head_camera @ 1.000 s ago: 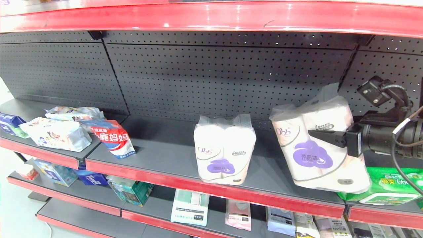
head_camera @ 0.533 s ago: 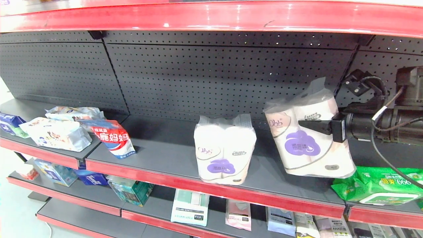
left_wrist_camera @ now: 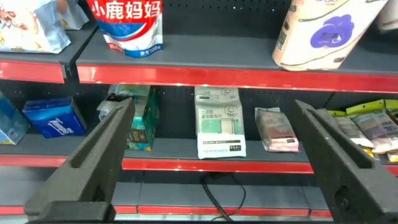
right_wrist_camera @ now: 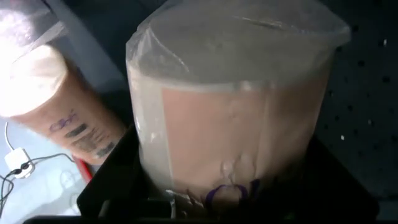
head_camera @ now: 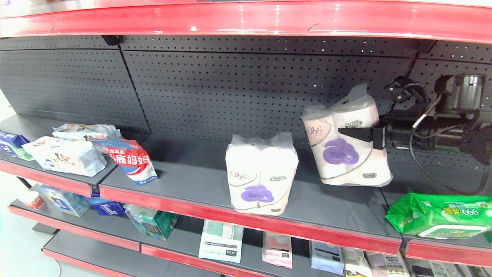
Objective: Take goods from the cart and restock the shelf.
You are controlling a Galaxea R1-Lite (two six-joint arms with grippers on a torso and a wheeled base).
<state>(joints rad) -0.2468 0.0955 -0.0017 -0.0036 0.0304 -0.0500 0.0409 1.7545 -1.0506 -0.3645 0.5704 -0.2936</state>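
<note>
A: Where was the held pack of toilet rolls point(head_camera: 340, 161), and what had hold of it?

B: The right gripper point(head_camera: 346, 130) had it, clamped across the upper half, with one dark finger point(head_camera: 355, 133) lying over the printed front. The pack hung tilted over the rear of the shelf point(head_camera: 184, 181), close to the pegboard back point(head_camera: 250, 88); it sat between the standing pack point(head_camera: 261, 177) and the green wipes pack point(head_camera: 442, 215); whether its lower edge touched the deck, I could not tell.

A: How did you expect it to handle?

B: Light for its bulk, I judged; the rolls were soft and wrapped in thin glossy film, so it would give under the jaws rather than crack. The danger seemed to be the film slipping or the pack swinging, not breakage; squeezed too hard, the rolls would merely dent.

A: And the best place to take hold?

B: Across the body of the rolls, where the paper backs the film; not the loose flap of film on top, which I thought would stretch or tear. The grip looked a little high, so the base leaned outward; to my mind it wanted levelling so the flat base met the deck first, and then it should stand as its neighbour stood.

A: The other arm?

B: The left gripper point(left_wrist_camera: 214, 155) was spread wide and held nothing; it hung low, facing the lower shelves.
</note>
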